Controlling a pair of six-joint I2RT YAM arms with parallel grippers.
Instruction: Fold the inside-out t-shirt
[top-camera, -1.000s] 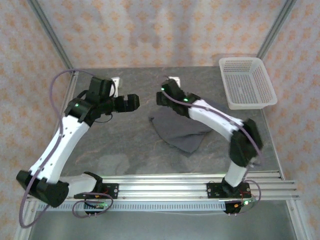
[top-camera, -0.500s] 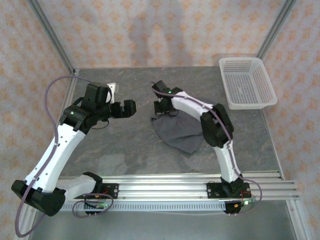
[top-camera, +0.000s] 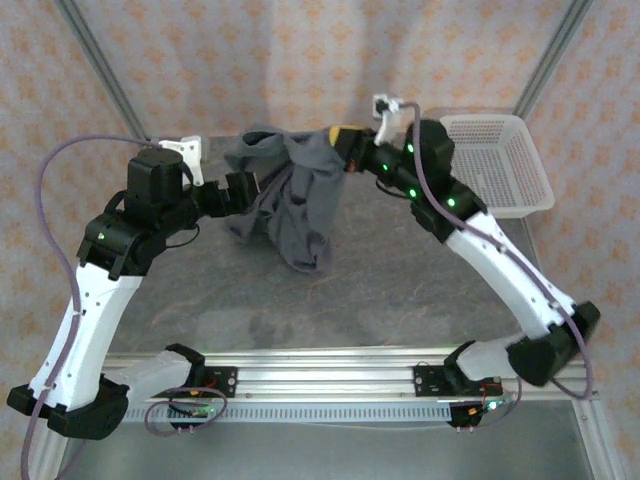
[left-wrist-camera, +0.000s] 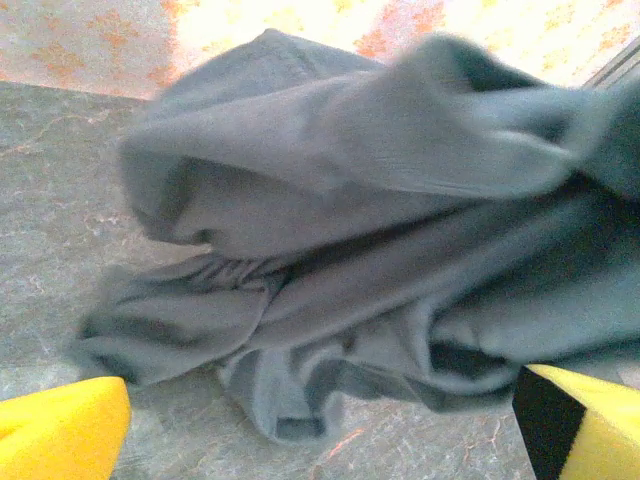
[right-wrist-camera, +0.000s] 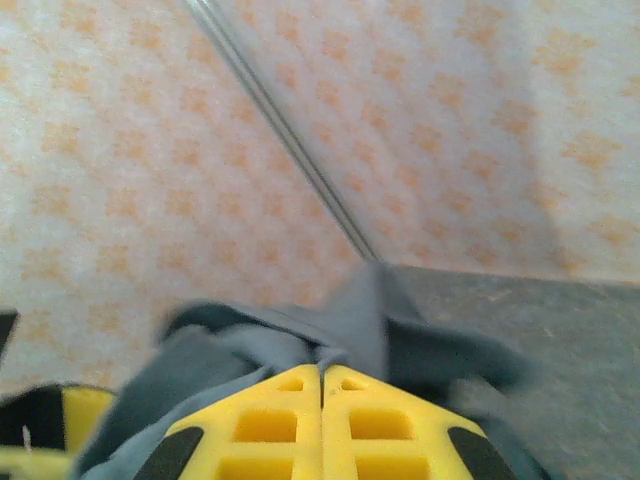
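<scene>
My right gripper (right-wrist-camera: 322, 380) pinches the dark slate-grey cloth t-shirt (top-camera: 295, 205) dangling below it; my gaping left gripper (top-camera: 243, 190) alongside may grab bunched layers.

One t-shirt (top-camera: 295, 205), one basket (top-camera: 495, 172)
</scene>
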